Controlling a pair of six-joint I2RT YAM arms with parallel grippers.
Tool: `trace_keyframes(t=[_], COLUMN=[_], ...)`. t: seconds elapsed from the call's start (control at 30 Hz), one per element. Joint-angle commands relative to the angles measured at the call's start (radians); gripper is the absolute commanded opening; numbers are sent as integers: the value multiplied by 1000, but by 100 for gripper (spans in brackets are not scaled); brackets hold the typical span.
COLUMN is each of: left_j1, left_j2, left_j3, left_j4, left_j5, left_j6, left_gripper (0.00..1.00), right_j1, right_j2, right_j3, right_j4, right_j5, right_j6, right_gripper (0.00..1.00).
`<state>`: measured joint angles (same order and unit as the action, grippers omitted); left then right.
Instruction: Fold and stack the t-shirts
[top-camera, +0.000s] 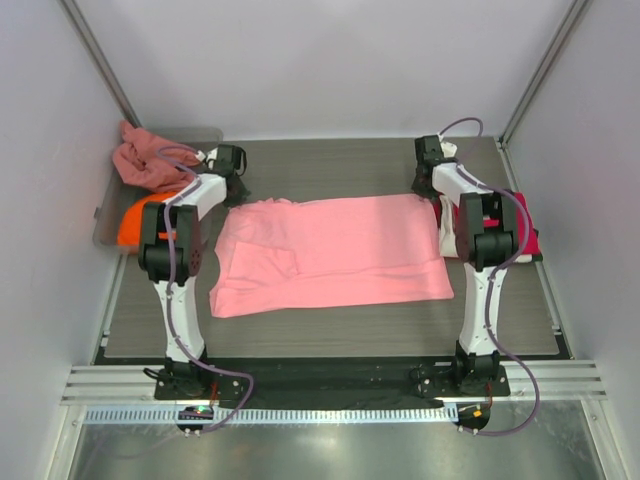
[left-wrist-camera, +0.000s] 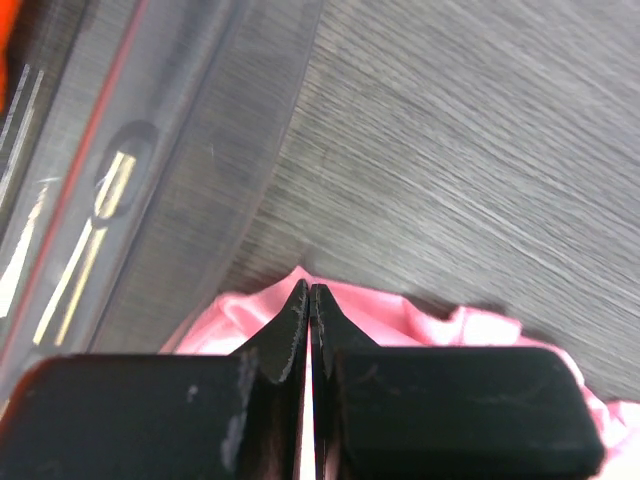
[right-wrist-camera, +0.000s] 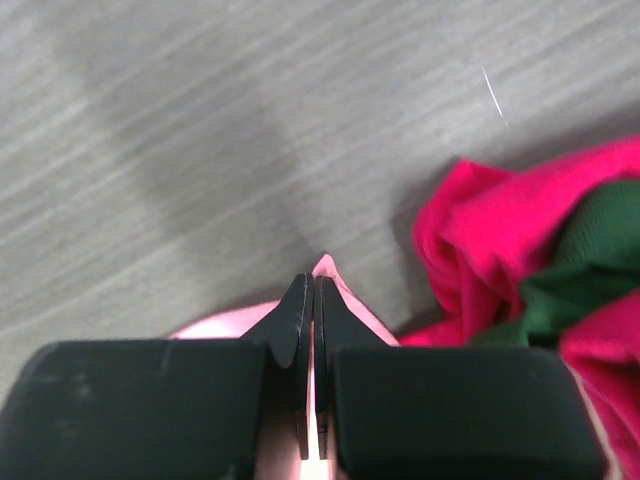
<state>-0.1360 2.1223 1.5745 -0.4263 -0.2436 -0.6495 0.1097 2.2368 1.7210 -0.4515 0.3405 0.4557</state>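
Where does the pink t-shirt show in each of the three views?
Top: pink shirt spread flat in the centre.
Left wrist: bottom centre, corner in the shut left end effector.
Right wrist: bottom centre, corner in the shut right end effector.
Shared landmark: the woodgrain table.

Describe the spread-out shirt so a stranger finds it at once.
Find the dark table. In its middle lies the light pink t-shirt. It alone is spread flat; the dusty rose t-shirt and crimson t-shirt at the sides are bunched.
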Motion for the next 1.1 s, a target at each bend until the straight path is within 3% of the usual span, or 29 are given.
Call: trace_keyframes(t=[0.0, 0.33, 0.83, 1.07], left_j1=[-8, -34, -66, -131], left_j2=[-113, -258, -571, -709], left_j3=[-20, -146, -502, -628], left_j4=[34, 63, 156, 161], left_j5=[-14, -52, -166, -263], left_j6=[1, -1, 22, 45], left_gripper=[0, 0, 0, 0], right_j1=[5, 5, 1, -10], right_j2=[-109, -308, -571, -697], right_j3=[-32, -196, -497, -610], right_j4=[-26, -7, 36, 37], right_j5=[-1, -72, -67, -51], right_j6=[1, 17, 26, 28], right_gripper=[1, 1, 1, 1])
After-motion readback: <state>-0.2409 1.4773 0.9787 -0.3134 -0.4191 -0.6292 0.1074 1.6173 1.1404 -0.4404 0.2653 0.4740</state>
